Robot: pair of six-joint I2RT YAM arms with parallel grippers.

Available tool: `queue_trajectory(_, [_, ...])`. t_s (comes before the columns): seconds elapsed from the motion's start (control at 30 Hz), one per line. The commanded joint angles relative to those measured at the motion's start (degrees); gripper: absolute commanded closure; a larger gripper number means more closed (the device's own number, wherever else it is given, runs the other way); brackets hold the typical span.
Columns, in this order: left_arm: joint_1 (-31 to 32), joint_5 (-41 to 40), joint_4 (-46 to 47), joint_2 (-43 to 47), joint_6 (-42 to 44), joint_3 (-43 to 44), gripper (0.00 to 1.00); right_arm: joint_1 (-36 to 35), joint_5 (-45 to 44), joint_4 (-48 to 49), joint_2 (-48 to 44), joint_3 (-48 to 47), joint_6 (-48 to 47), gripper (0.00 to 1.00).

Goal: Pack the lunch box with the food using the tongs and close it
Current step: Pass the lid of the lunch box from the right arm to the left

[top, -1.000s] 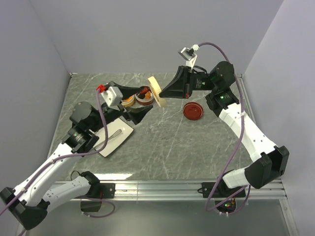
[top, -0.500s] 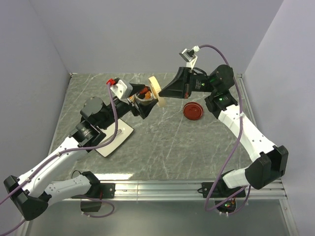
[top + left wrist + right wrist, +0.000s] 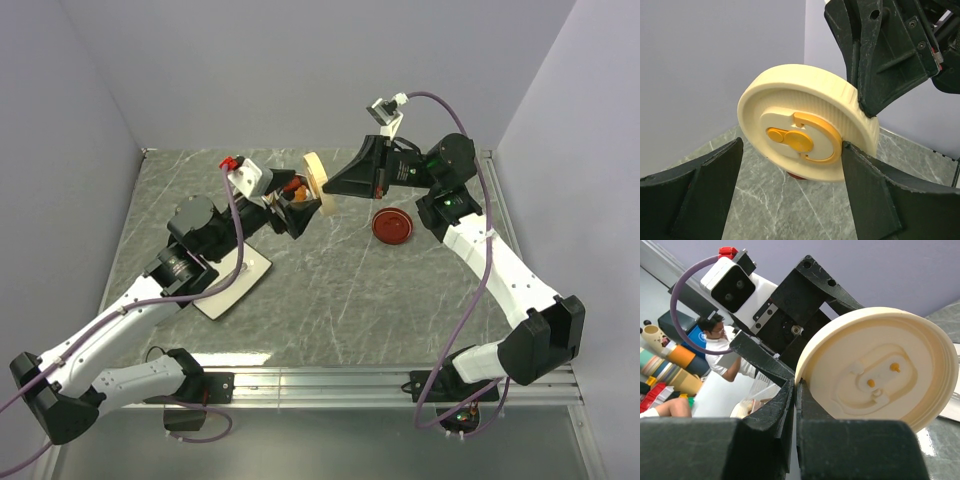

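My right gripper [image 3: 328, 195] [image 3: 796, 385] is shut on the rim of the cream lid [image 3: 315, 185] [image 3: 880, 367] and holds it on edge above the table. My left gripper [image 3: 300, 205] [image 3: 791, 145] is open, its fingertips in front of that cream lid's face. The right finger [image 3: 865, 190] is close against the rim and the left finger [image 3: 705, 185] stands apart. The tubs lie mostly hidden under the left gripper, with only an orange bit of food [image 3: 296, 186] showing. The dark red lid [image 3: 393, 226] lies flat on the table. I cannot make out the tongs.
The white square plate [image 3: 228, 296] sits at the left, partly under the left arm and its purple cable. Grey walls close in the table at the back and on both sides. A metal rail [image 3: 330, 380] runs along the near edge.
The left arm has swung a little right and forward, bringing its open jaws closer to the face of the cream lid. The right arm has stayed still with the lid.
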State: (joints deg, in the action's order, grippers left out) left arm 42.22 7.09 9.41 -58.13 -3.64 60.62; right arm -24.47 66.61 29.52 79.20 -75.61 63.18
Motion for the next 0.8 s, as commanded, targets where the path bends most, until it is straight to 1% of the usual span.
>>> queue_trajectory(0.0, [-0.03, -5.06, -1.58, 0.38, 1.53, 2.57, 0.16, 0.65, 0.1, 2.22, -2.91, -0.41, 0.02, 1.0])
queue_trajectory(0.07, [-0.55, -6.21, -2.11, 1.17, 2.14, 2.49, 0.16, 0.91, -0.08, 1.24, -3.44, -0.24, -0.86, 1.0])
queue_trajectory(0.23, [-4.85, -6.92, -4.31, 3.02, 0.83, 2.92, 0.16, 1.18, 0.1, -0.95, -3.79, -0.15, -2.44, 1.0])
queue_trajectory(0.4, [-7.85, -6.92, -5.46, 4.95, 1.27, 1.26, 0.17, 1.53, 0.28, -0.16, -3.53, -0.06, -1.57, 1.0])
queue_trajectory(0.47, [-9.69, -1.93, -5.11, 5.74, 1.35, 0.03, 0.19, 1.62, 0.45, 0.1, -3.26, -0.41, -1.3, 1.0])
queue_trajectory(0.5, [-9.96, 4.88, -4.49, 7.05, 2.14, -0.76, 0.19, 1.62, 0.71, 0.1, -3.17, -0.67, -1.3, 1.0])
queue_trajectory(0.57, [-10.14, 10.46, -1.86, 8.9, 3.02, -3.65, 0.18, 1.62, 1.15, 0.19, -2.91, -1.02, -1.57, 1.0])
queue_trajectory(0.6, [-10.14, 15.53, -1.5, 10.04, 3.02, -4.1, 0.18, 1.79, 1.59, 0.36, -2.82, -1.11, -1.48, 1.0])
queue_trajectory(0.63, [-10.14, 17.58, -1.76, 10.4, 3.02, -4.37, 0.19, 1.79, 1.94, 0.71, -2.73, -1.11, -1.48, 1.0])
queue_trajectory(0.7, [-10.14, 21.1, -1.85, 10.58, 1.98, -4.46, 0.23, 1.97, 2.38, 2.29, -2.65, -0.94, -0.69, 1.0])
queue_trajectory(0.73, [-10.22, 23.38, -1.59, 10.41, 1.36, -4.37, 0.25, 1.97, 2.91, 5.69, -2.47, -0.76, 1.75, 1.0])
queue_trajectory(0.77, [-10.14, 23.93, -0.19, 10.4, 0.48, -4.54, 0.26, 2.06, 2.91, 8.16, -2.3, -0.41, 3.86, 1.0])
